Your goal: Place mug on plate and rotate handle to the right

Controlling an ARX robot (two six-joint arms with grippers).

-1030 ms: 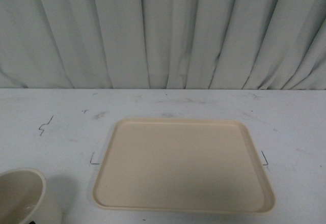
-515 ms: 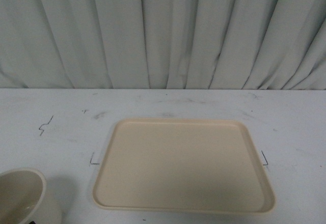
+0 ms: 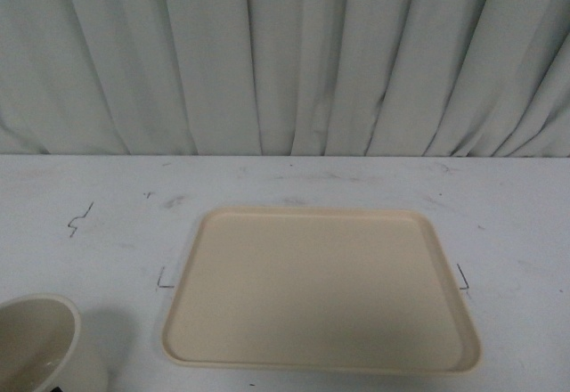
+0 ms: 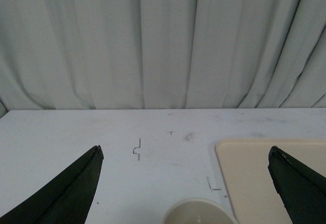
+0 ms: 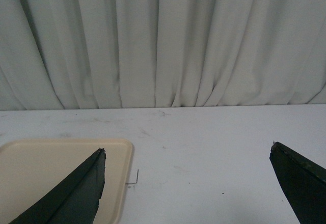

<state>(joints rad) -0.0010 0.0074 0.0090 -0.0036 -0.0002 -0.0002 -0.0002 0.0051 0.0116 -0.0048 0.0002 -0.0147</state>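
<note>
Nothing moved; mug (image 3: 40, 343) left of bare plate (image 3: 321, 289).

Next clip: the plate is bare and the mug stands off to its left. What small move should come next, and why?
Probably bring the left gripper down toward the mug to grasp it. Its jaws stand wide open with the mug's rim showing in line between them, the mug is on the robot's left side, and the plate has nothing on it.
</note>
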